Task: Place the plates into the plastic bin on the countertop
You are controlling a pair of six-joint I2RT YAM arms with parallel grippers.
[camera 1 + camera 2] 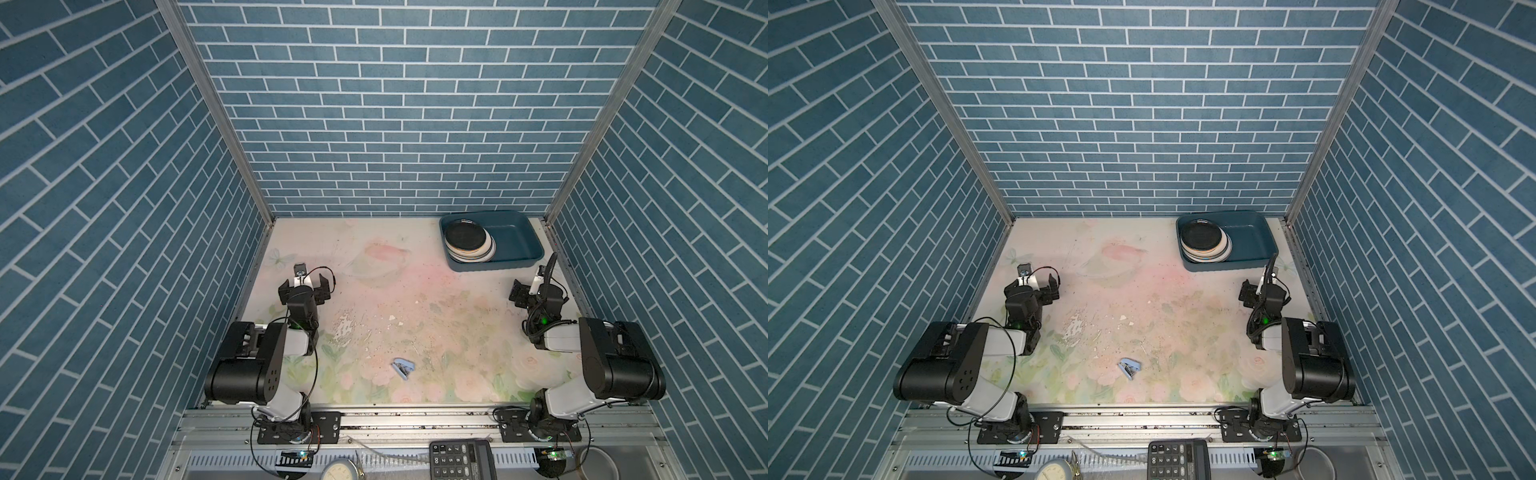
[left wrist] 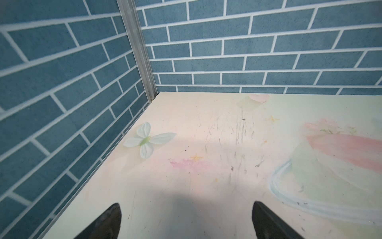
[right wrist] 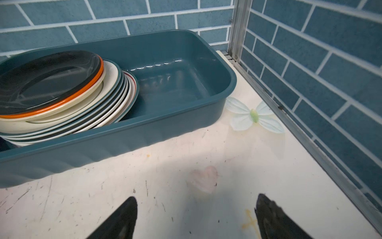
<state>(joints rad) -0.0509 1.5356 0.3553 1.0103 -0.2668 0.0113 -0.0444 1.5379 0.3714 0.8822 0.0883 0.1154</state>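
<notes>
near the front edge of the countertop [image 1: 415, 299] lies one small light-blue object [image 1: 403, 369], too small to identify. farther in are two empty grippers, the left gripper [image 2: 186, 207] and the right gripper [image 3: 197, 198], each with fingers wide apart. in the far right corner, one plastic bin [image 1: 490, 268] holds one stack of plates [image 3: 47, 82] in its left half, black on top, the lower rims too overlapped to count.

The plates [image 3: 49, 82] lie stacked at one end of the plastic bin [image 3: 144, 134], the right hand [image 3: 196, 197] spread empty above the countertop [image 3: 124, 182].
</notes>
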